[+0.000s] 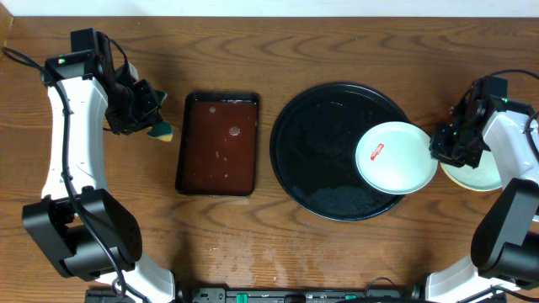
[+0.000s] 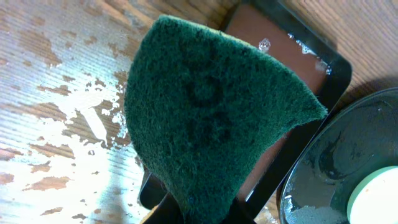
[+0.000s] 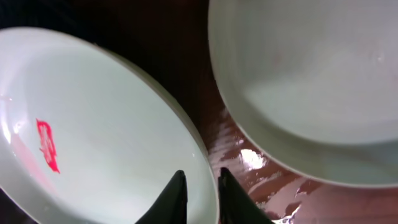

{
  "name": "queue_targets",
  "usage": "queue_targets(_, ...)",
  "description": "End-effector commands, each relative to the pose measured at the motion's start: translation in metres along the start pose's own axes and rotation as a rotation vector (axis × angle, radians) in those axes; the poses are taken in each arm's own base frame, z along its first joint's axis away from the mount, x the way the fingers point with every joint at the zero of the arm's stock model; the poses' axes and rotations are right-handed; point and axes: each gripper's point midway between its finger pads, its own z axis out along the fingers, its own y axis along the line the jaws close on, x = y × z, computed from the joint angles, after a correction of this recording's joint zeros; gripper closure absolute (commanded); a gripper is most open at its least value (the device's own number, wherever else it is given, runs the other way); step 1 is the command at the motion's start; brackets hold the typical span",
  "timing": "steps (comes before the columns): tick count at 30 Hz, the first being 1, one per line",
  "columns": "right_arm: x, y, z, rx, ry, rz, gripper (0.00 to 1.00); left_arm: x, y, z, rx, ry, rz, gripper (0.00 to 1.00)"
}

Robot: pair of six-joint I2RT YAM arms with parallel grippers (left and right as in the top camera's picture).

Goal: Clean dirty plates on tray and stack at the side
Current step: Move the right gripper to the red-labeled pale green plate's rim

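Note:
A pale mint plate (image 1: 396, 157) with a red smear (image 1: 376, 152) lies on the right part of the round black tray (image 1: 320, 135), overhanging its rim. My right gripper (image 1: 440, 147) is partly open around this plate's right rim. In the right wrist view the fingers (image 3: 177, 196) straddle the edge of the smeared plate (image 3: 106, 143). A pale yellow plate (image 1: 476, 178) sits on the table to the right, partly under that gripper, and appears as the second plate (image 3: 311, 74). Far left, my left gripper (image 1: 152, 114) is shut on a green sponge (image 2: 211, 112), which hides its fingertips.
A rectangular dark-brown tray (image 1: 217, 143) holding a thin film of liquid stands between the left arm and the black tray. The tabletop (image 3: 249, 162) between the two plates is wet. White streaks mark the wood (image 2: 74, 112) beside the sponge.

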Motion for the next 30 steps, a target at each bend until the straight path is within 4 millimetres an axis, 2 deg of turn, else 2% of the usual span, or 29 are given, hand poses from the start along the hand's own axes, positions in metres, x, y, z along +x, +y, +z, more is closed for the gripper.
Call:
queue_targets(1, 0.005, 0.002, -0.006, -0.006, 0.0, 0.01, 0.85, 0.002, 0.0, 0.002, -0.001, 0.009, 0.0, 0.91)
queue_targets(10, 0.024, -0.002, 0.002, 0.007, 0.065, 0.024, 0.8, 0.002, 0.0, 0.002, -0.001, 0.009, 0.0, 0.92)
queue_targets(18, 0.023, 0.002, 0.007, -0.016, 0.053, 0.037, 0.98, 0.002, 0.0, 0.002, -0.001, 0.009, 0.0, 0.92)
queue_targets(21, 0.013, 0.017, 0.006, -0.101, 0.021, 0.033, 0.99, 0.002, 0.0, 0.002, -0.001, 0.009, 0.0, 0.92)
queue_targets(27, -0.012, 0.064, -0.004, -0.339, -0.075, -0.019, 0.99, 0.002, 0.0, 0.002, -0.001, 0.009, 0.0, 0.92)
queue_targets(30, -0.01, 0.077, -0.003, -0.343, -0.082, -0.058, 0.99, 0.002, 0.0, 0.002, -0.001, 0.01, 0.0, 0.92)
